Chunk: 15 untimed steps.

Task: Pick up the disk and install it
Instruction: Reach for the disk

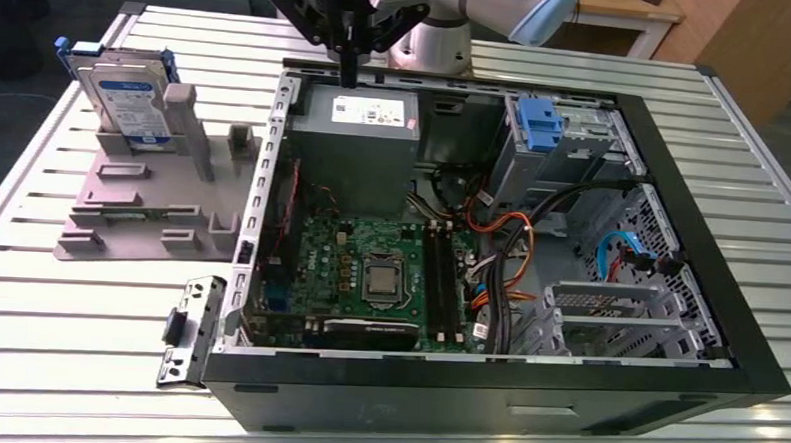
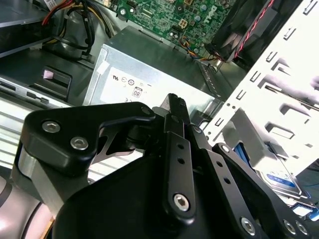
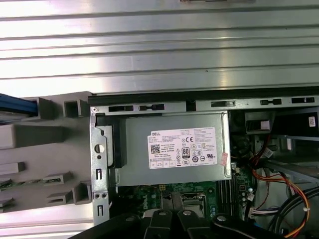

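1. The gripper [image 1: 350, 71] is hanging empty, fingers pressed together, just above the rear edge of the power supply [image 1: 359, 130] in the open computer case [image 1: 677, 194]
2. The disk [image 1: 124, 98] is standing upright in the grey plastic stand [image 1: 143, 205], outside the case toward the exterior view's left, well apart from the gripper
3. Reaching well, I judge, is meaning spreading the fingers early, squaring them to the disk's blue-bracketed edges, and clearing the stand's posts
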Each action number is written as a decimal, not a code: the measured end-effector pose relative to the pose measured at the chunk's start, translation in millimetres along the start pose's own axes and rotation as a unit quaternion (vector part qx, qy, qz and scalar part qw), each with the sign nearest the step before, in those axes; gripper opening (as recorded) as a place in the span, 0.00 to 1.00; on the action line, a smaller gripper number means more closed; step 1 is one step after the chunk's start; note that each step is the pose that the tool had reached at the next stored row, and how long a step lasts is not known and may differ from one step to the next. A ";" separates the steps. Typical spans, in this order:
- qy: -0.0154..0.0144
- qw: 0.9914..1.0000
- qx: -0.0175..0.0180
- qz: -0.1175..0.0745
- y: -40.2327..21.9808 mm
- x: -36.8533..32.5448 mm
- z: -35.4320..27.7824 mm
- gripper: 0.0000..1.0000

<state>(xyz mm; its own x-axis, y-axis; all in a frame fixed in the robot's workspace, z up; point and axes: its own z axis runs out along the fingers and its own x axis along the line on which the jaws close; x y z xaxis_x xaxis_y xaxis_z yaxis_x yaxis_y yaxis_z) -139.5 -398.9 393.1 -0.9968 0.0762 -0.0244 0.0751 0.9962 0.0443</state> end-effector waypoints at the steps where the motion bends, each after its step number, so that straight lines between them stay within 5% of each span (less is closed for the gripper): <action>1: 0.000 1.000 0.000 0.000 0.0 0.1 0.0 0.10; 15: 0.000 1.000 0.000 0.000 -0.2 3.2 0.0 0.10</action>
<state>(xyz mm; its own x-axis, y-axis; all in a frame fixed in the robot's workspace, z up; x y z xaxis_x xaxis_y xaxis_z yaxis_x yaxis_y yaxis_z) -142.7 -398.9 393.0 -0.9968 0.0762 -0.0245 0.0751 0.9962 0.0443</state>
